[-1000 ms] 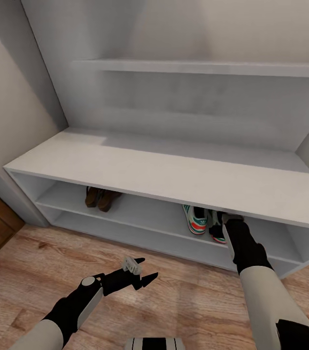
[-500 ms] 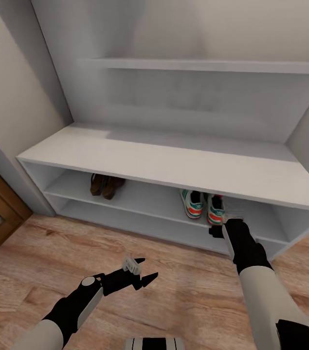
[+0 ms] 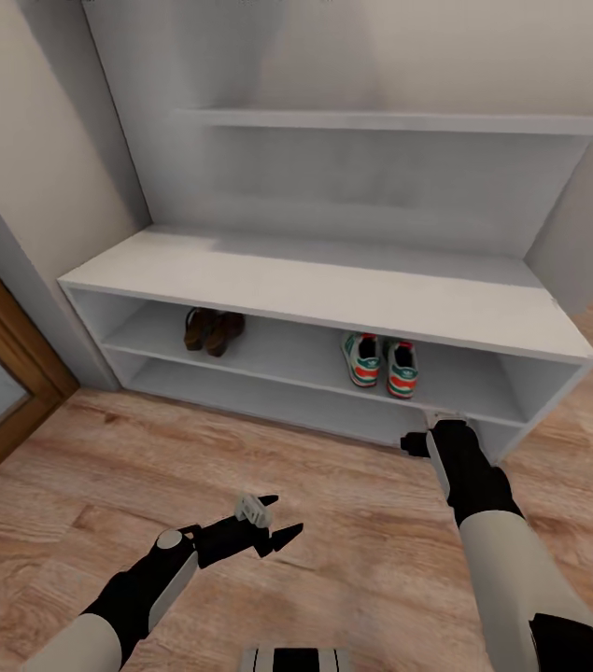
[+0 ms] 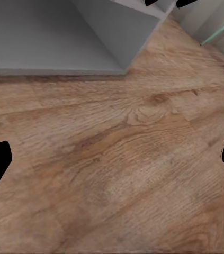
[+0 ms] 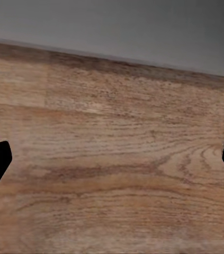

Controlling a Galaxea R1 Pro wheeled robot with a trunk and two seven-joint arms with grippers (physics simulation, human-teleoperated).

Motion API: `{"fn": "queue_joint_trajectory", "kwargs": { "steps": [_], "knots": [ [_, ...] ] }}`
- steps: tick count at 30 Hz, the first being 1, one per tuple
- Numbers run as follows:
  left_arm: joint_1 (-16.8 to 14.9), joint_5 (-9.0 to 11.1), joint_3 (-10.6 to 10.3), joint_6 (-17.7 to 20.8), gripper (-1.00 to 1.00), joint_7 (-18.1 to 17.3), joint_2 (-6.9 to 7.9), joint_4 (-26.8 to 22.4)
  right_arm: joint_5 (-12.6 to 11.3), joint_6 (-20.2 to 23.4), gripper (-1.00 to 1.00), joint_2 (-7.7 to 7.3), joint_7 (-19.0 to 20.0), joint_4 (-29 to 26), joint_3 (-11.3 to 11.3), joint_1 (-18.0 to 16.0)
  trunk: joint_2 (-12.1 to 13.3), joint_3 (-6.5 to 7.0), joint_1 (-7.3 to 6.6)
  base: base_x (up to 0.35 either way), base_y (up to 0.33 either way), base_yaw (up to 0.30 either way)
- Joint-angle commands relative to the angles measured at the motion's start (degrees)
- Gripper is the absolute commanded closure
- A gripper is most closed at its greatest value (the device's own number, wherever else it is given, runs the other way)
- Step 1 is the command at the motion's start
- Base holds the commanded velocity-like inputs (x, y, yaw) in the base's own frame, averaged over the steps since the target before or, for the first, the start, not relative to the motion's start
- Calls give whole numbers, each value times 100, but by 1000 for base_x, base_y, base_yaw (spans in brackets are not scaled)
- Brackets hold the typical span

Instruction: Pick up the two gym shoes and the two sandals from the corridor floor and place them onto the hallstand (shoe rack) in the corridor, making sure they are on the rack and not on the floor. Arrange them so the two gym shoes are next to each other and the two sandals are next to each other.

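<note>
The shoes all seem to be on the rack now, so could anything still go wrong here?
Possibly. The right gripper hangs open close to the rack's lower front edge, so a careless swing might bump it. The gym shoes sit near the shelf's front lip, where a knock could perhaps tip one onto the floor. The sandals look tucked deeper, so safer.

Head high over hallstand (image 3: 333, 299); wrists close above floor (image 5: 112, 174).
</note>
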Motion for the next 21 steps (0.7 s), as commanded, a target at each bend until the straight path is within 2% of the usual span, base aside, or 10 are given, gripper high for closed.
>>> {"fn": "queue_joint_trajectory", "kwargs": {
  "steps": [1, 12, 21],
  "knots": [
    [-6, 29, -34, -40, -100, 9, 8, 4, 19, 21, -100, 4, 1, -5, -15, -3, -2, -4, -5, -338, 0, 0],
    [-6, 29, -31, -38, -100, 9, 8, 3, 19, -98, -100, 3, 1, -3, -18, -3, -2, -4, -5, -337, 0, 0],
    [-6, 29, -29, -38, -100, 9, 8, 3, 10, -137, -100, -2, 5, 0, -28, -3, -2, -4, -5, -67, 0, 0]
  ]
}}
